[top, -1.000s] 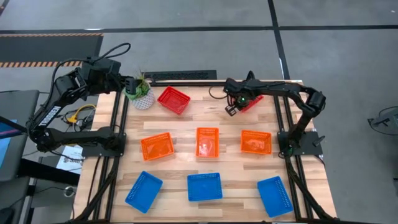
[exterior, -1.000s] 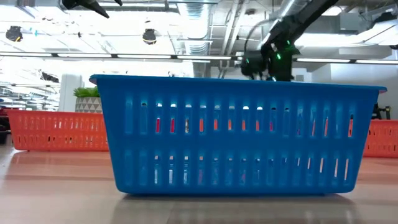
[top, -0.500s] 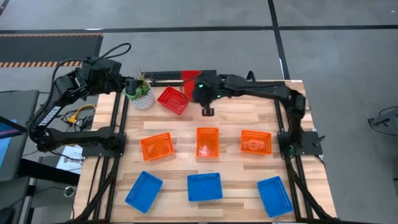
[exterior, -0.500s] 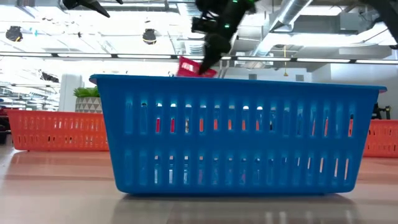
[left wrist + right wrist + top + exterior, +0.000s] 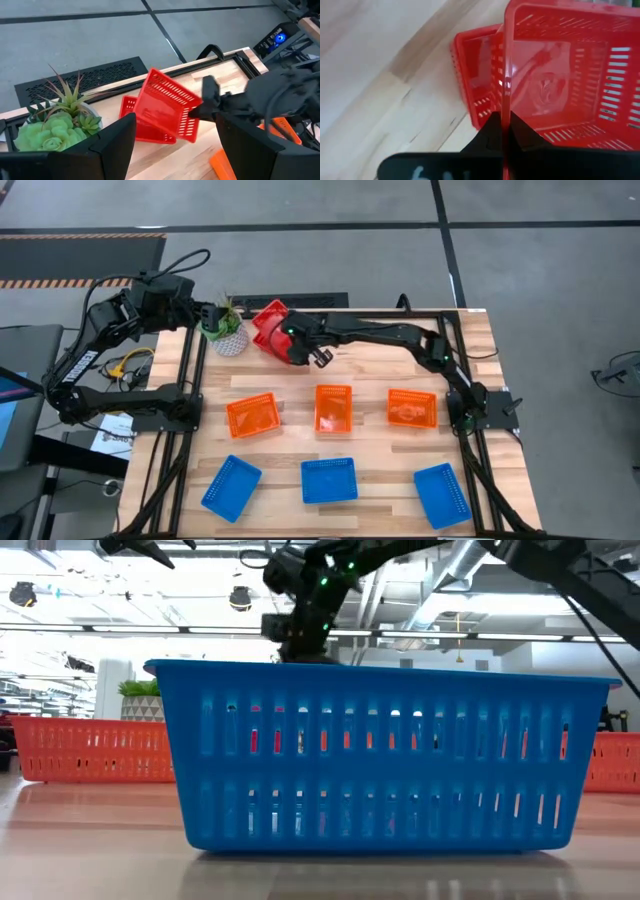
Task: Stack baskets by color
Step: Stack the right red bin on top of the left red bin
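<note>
My right gripper (image 5: 300, 347) reaches to the table's far left and is shut on a red basket (image 5: 165, 102), which it holds tipped on edge. Below this basket a second red basket (image 5: 150, 134) lies on the wood beside the potted plant (image 5: 226, 330). Three orange baskets (image 5: 334, 408) form the middle row. Three blue baskets (image 5: 329, 480) form the near row. My left gripper (image 5: 207, 312) stays open past the table's far left corner, above the plant, touching nothing. My right gripper pinches one wall of the red basket at its rim (image 5: 506, 107), one finger inside the basket and one outside. The fingers slant down from the table's right side. The basket is tipped steeply over the other red basket; whether its low edge touches that one I cannot tell.
The middle blue basket (image 5: 380, 760) fills the low view, and my right gripper (image 5: 300, 630) shows above its rim. The black frame rails (image 5: 195, 380) run along the table's sides. Bare wood (image 5: 400, 355) lies at the far right.
My right gripper has carried the red basket from the far right of the table toward the left edge along the far side, rising a little. Its wrist has rolled, so the basket has tipped on edge. It now stands over the other red basket.
</note>
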